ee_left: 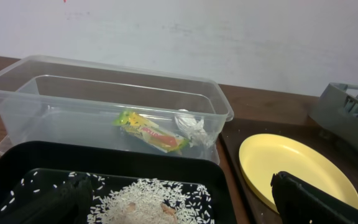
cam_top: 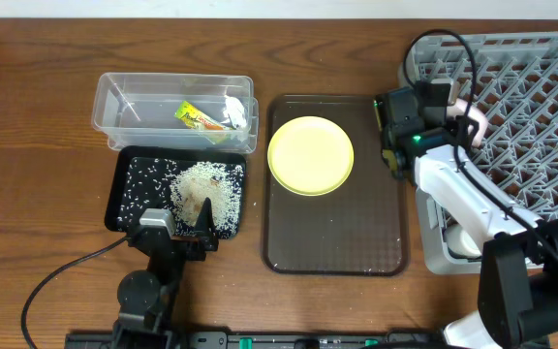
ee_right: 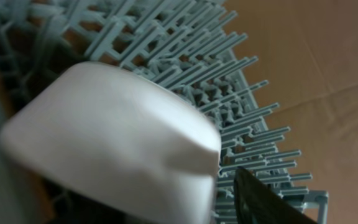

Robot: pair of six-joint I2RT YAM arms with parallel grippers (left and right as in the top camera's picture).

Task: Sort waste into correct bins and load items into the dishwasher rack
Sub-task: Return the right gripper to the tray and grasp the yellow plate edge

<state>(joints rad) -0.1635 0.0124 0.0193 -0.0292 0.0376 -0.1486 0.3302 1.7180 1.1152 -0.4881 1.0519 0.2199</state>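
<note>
The clear tub (cam_top: 124, 105) holds the snack wrapper (cam_top: 199, 117) and crumpled white paper (cam_top: 235, 113); both also show in the left wrist view, the wrapper (ee_left: 153, 130) beside the paper (ee_left: 190, 126). The black tray (cam_top: 124, 199) holds rice scraps (cam_top: 206, 189). My left gripper (cam_top: 187, 233) is open and empty over the tray's near edge (ee_left: 179, 208). The yellow plate (cam_top: 310, 155) lies on the brown serving tray. My right gripper (cam_top: 461, 109) is over the grey dishwasher rack (cam_top: 536, 78). The white cup (ee_right: 114, 140) sits between its spread fingers (ee_right: 166, 211); a gap shows beside the right finger. The light blue bowl is out of view.
The brown serving tray (cam_top: 332, 247) lies between the black tray and the rack. The rack's pegs (ee_right: 229, 81) stand right behind the cup. A black cable (cam_top: 61, 276) runs across the wood table at front left.
</note>
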